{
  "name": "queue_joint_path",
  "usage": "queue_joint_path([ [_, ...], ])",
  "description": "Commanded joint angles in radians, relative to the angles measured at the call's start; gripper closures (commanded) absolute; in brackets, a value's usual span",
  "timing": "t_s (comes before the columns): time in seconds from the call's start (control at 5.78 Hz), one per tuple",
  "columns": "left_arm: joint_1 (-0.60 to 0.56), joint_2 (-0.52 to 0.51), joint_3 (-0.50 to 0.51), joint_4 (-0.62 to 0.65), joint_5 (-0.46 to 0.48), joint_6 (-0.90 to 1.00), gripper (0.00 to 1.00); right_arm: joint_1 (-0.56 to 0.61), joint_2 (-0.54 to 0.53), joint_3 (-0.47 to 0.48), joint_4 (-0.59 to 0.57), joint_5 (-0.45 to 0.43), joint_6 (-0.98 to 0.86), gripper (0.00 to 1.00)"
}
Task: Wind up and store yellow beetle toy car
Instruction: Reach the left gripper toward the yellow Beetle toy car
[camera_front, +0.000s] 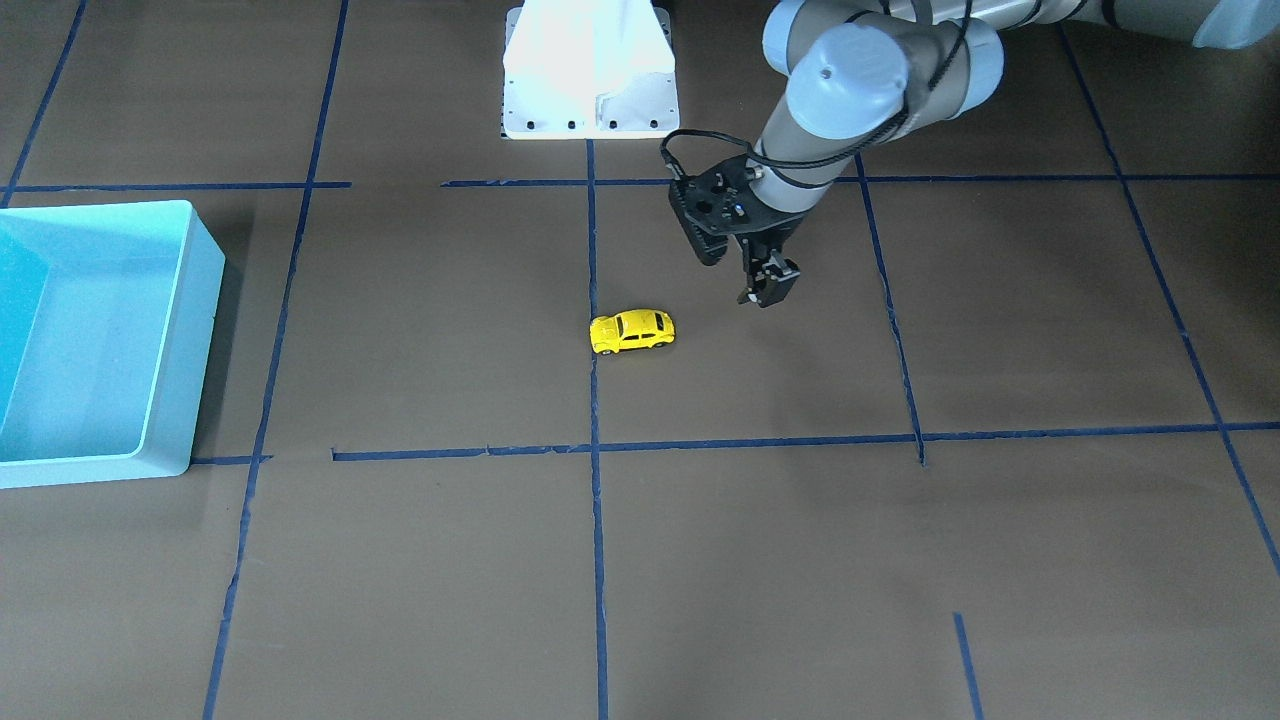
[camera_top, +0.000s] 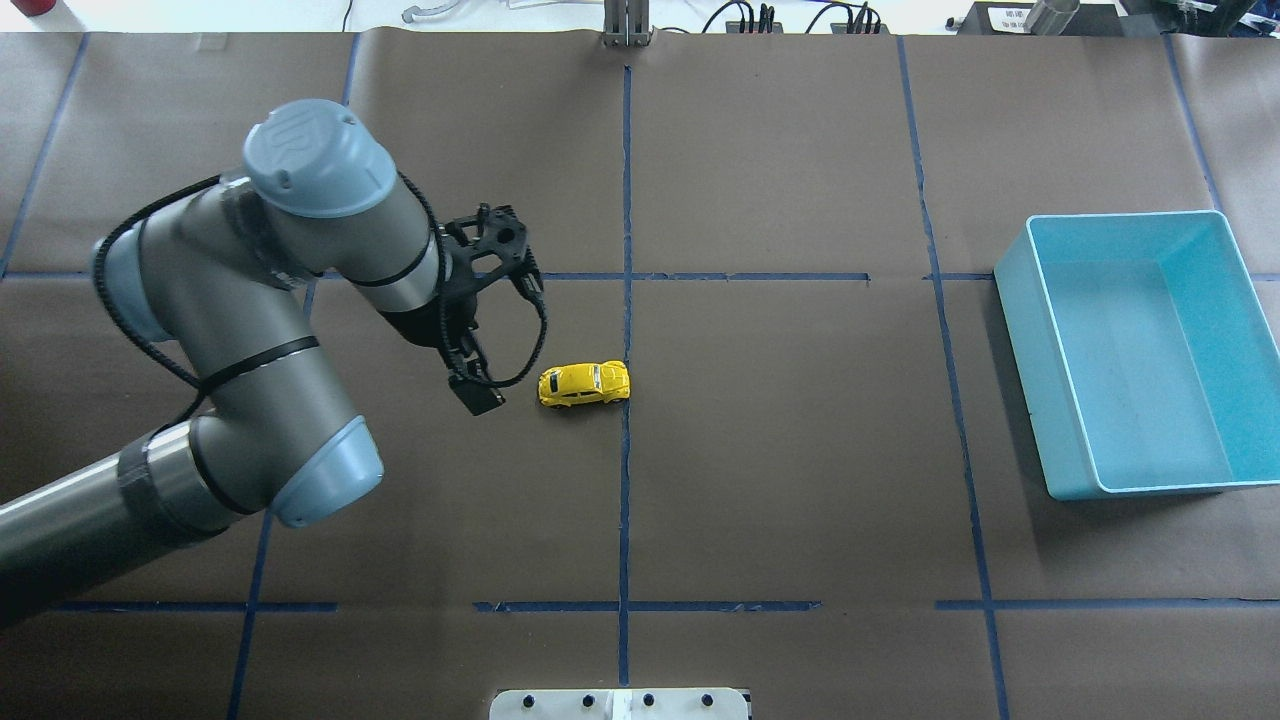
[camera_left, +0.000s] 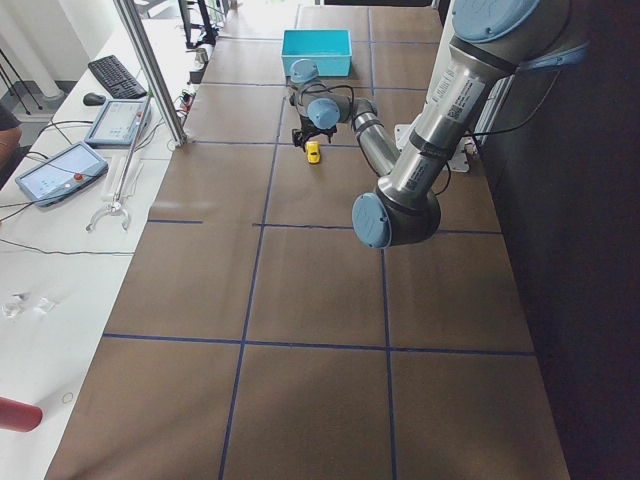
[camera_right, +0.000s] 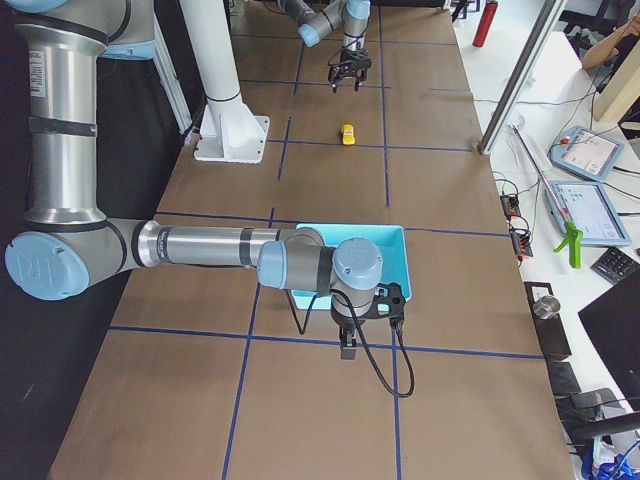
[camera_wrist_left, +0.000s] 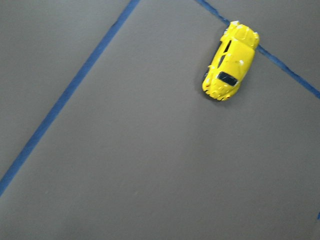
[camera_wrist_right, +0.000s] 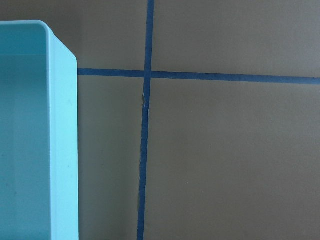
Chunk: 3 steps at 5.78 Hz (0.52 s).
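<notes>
Near the middle of the table (camera_top: 800, 450), the yellow beetle toy car (camera_top: 585, 384) stands on its wheels on the brown covering. One end touches the central blue tape line (camera_top: 626, 480) that runs from the robot's edge to the operators' edge. Its body lies lengthwise toward the table's two ends. Nothing is in contact with it.

Left gripper (camera_top: 478, 396): positioned just beside the car on the side nearer the table's left end, pointing downward and clear of the toy. In the front-facing view its fingers (camera_front: 780, 280) stand a little apart with nothing between them (the gap looks narrow from that angle). The left wrist camera shows the car in its upper right area, with one end on a tape line, with no finger in frame.

Right gripper (camera_right: 347, 345): hanging over the table toward the right end, just beyond the light blue bin (camera_top: 1020, 370). It appears only in the side view from that end, so whether its fingers are apart or together cannot be told. Its wrist camera looks down on one corner of the bin's rim and a crossing of tape lines.

The bin sits near the table's right end, well apart from the car. No object shows in the visible part of its interior.

The white arm mount (camera_front: 590, 80) stands at the robot's edge.
</notes>
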<state>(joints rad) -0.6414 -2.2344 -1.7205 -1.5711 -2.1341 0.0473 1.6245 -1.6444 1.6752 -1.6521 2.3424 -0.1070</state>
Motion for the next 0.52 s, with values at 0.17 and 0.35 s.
queue_joint_path([
  [0.17, 0.095, -0.307, 0.293, 0.02, 0.113, 0.057, 0.0, 0.0, 0.0, 0.0, 0.0, 0.0, 0.003, 0.0],
  [0.35, 0.159, -0.371, 0.341, 0.114, 0.267, 0.261, 0.0, 0.0, 0.0, 0.0, 0.0, 0.0, 0.003, 0.0],
])
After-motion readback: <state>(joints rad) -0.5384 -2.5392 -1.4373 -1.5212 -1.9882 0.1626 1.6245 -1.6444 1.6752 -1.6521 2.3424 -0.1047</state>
